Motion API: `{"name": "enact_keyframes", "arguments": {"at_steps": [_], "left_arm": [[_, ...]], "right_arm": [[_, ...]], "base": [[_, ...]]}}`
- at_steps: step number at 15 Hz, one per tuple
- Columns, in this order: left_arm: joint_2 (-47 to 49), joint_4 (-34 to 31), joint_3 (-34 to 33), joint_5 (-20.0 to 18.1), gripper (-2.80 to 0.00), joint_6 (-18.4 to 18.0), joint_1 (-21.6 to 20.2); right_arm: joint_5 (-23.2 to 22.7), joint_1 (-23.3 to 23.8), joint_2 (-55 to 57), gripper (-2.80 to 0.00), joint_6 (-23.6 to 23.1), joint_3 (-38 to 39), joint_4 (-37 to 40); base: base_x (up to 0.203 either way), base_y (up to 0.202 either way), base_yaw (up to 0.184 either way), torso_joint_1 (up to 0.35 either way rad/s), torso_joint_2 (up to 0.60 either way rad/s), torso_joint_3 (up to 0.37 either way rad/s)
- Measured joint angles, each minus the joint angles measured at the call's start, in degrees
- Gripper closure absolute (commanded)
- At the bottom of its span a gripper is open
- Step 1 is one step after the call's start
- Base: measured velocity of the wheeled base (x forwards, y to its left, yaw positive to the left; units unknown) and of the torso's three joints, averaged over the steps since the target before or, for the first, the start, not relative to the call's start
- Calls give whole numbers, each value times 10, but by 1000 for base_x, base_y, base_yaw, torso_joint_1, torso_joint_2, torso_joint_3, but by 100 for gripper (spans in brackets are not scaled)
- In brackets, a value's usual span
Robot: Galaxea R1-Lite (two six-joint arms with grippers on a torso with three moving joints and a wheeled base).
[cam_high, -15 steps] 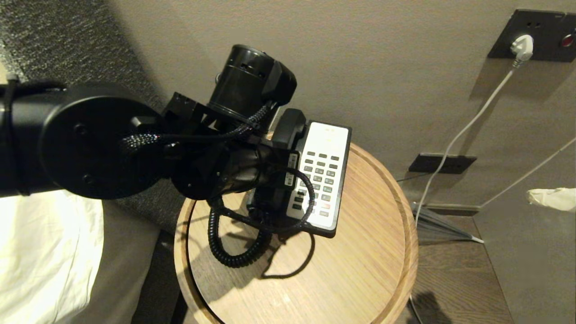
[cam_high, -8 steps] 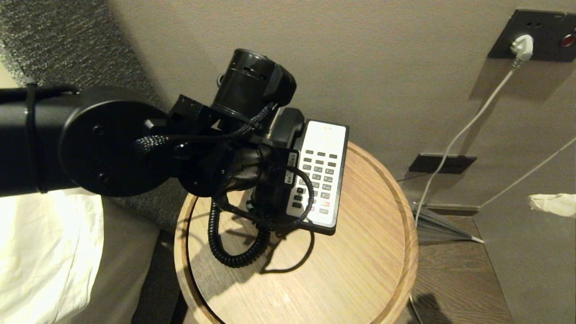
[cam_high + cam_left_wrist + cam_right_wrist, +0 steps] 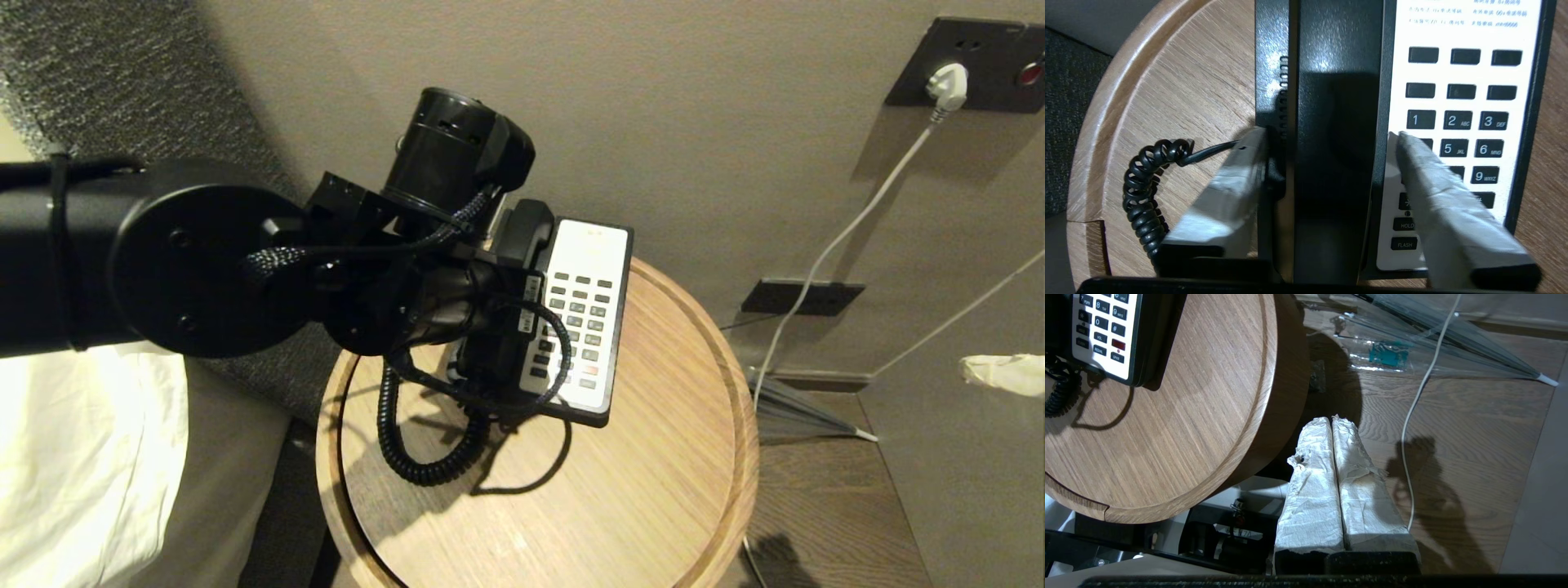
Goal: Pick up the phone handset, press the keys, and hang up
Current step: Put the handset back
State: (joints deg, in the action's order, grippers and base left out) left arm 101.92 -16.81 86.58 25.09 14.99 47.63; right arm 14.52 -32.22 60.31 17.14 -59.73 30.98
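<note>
Currently the left gripper (image 3: 1327, 134) straddles the phone handset (image 3: 1337, 122), which lies seated in the cradle of the phone base (image 3: 584, 314) on the round wooden surface (image 3: 653, 490). Compared with the frame one second earlier, the arm has shifted slightly, while handset, base and coiled cord (image 3: 416, 445) remain where they were. Both taped fingers (image 3: 1224, 192) now stand apart on either side of the handset, with a small gap visible at each flank, so nothing is clamped. Legible keypad markings include 1, 2 ABC, 3 DEF, 5 JKL, 6 MNO, 9 WXYZ, HOLD and FLASH. The right gripper (image 3: 1333, 420) hangs beside the surface above the floor, fingers pressed together and empty.
</note>
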Motion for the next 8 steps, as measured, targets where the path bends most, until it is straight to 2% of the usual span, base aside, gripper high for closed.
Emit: {"name": "enact_keyframes", "arguments": {"at_steps": [6,7,8], "left_arm": [[-71,1,-34,-1,-280,6,1],[-93,4,-47,-2,0,7,2],[-120,5,-64,-3,0,7,3]], "right_arm": [[2,-1,10,0,0,5,-6],[0,-2,15,0,0,6,-6],[0,-6,23,0,-1,6,-8]], "base": [[0,0,0,0,0,0],[0,0,0,0,0,0],[0,0,0,0,0,0]]}}
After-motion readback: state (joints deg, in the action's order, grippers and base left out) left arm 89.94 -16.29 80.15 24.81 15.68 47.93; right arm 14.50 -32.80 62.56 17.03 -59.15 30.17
